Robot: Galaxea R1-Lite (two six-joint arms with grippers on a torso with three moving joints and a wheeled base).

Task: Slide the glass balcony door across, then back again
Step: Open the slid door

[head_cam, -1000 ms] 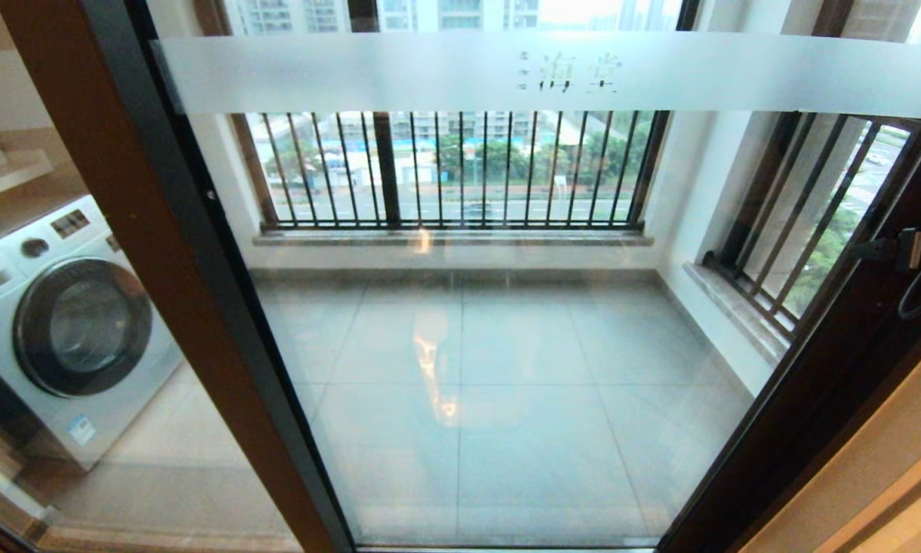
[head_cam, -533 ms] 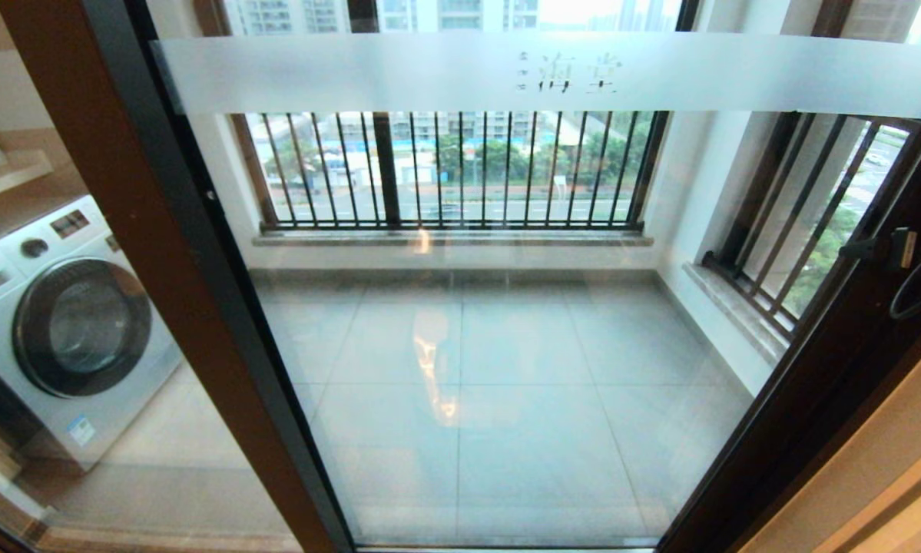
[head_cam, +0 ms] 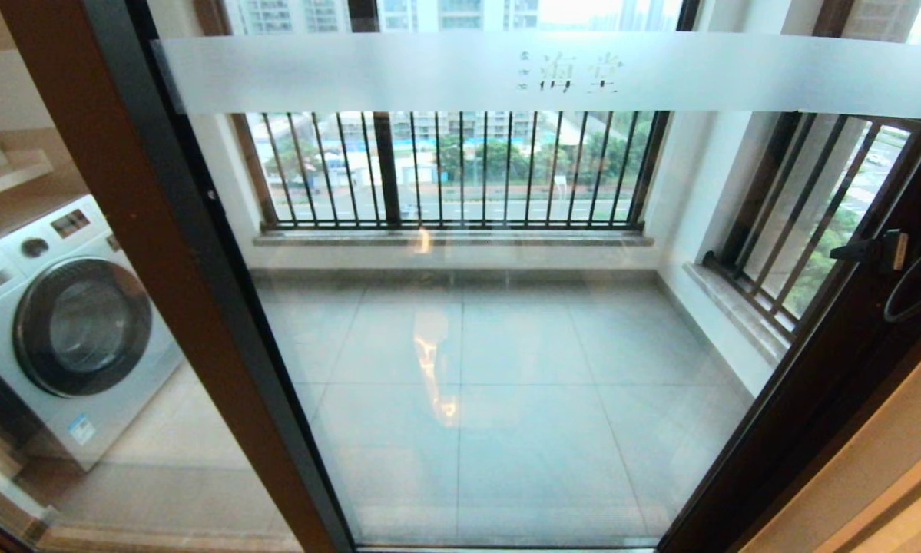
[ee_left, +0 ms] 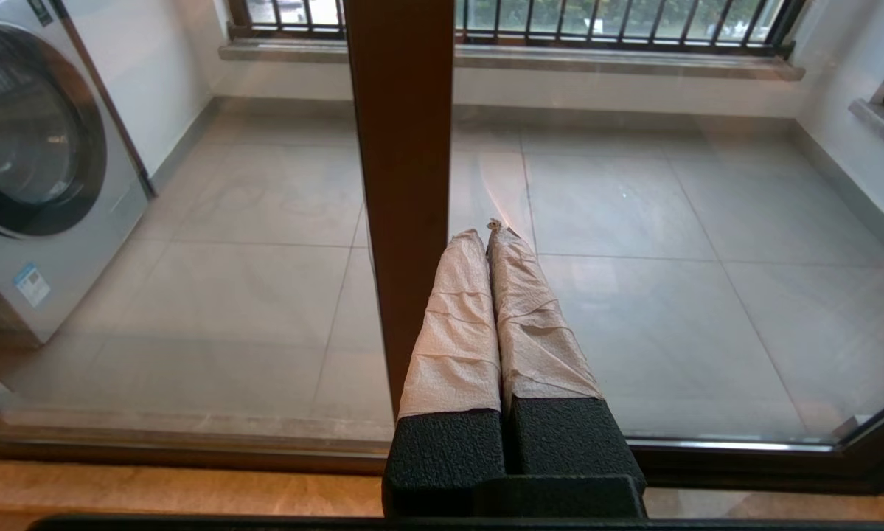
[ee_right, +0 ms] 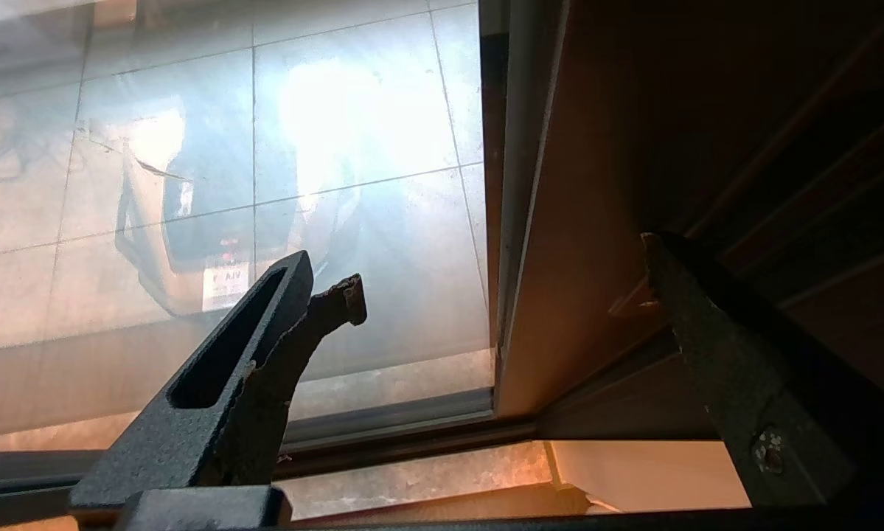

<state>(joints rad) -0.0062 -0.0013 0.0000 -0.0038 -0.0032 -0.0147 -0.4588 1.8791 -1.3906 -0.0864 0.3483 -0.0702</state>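
Ok so I'm driving the rig remotely and here's where I'm at. The glass balcony door (head_cam: 491,307) fills nearly the whole head view, the panel with the frosted band (head_cam: 552,73) up at 12 o'clock, and it looks fully closed against the dark jamb (head_cam: 836,415) over at 3 to 4 o'clock. My right claw (ee_right: 500,280) is up at the door's right stile (ee_right: 559,243), spread wide, 1 finger in front of the glass and the other over the dark jamb side, so the stile edge sits between them. I can't tell if either finger is actually touching yet. Left claw (ee_left: 489,236) is parked low with its 2 wrapped fingers pressed together, holding nothing, pointing at the brown stile (ee_left: 401,184) of the other panel.

What worries me: there's no real handle in sight, so if I close on that stile edge the grip is probably shallow and could slip the moment I pull toward 9 o'clock. The finger on the glass side could also skate across the pane instead of biting. And the cable loop (head_cam: 909,284) hanging by my right wrist could snag on the frame.

Room-wise, the door has the whole track toward 9 o'clock to travel. The jamb side is tight, basically no slack for that outer finger. The washing machine (head_cam: 68,322) is behind the glass at 9 o'clock, out of the way.
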